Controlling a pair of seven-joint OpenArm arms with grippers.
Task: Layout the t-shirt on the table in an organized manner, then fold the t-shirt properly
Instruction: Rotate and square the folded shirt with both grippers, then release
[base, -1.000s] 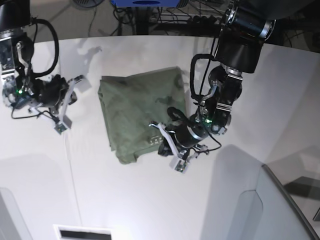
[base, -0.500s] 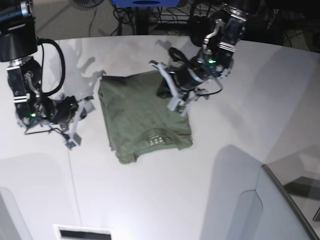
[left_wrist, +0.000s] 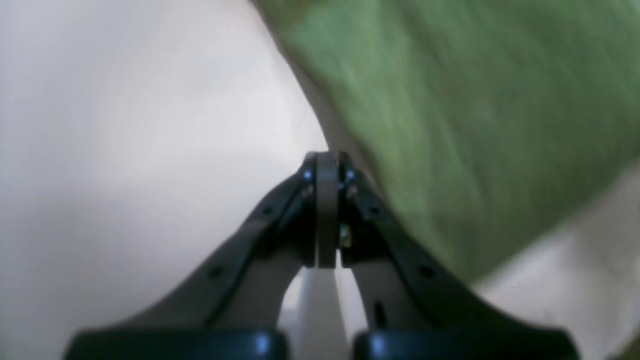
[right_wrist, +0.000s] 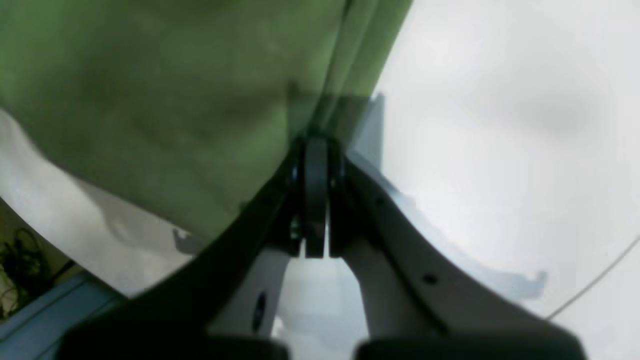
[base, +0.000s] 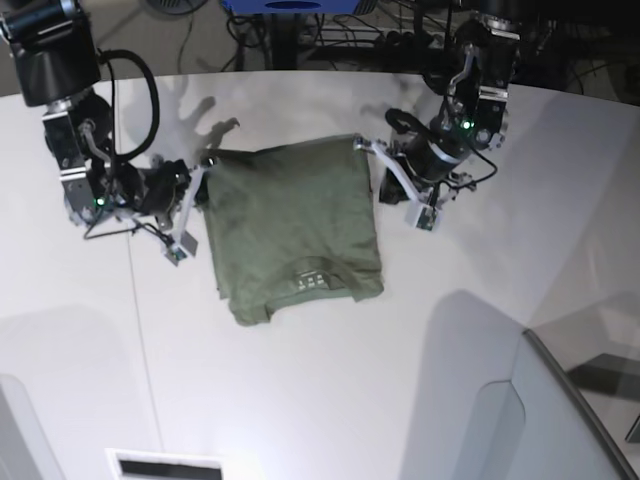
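Both grippers, left gripper (base: 372, 150) and right gripper (base: 205, 163), are pressed together at the t-shirt's (base: 290, 220) far corners on the counter (base: 300, 400), likely for folding.

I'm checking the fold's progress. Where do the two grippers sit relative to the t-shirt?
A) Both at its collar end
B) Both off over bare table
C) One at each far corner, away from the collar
C: the left gripper and right gripper sit at the t-shirt's two far corners.
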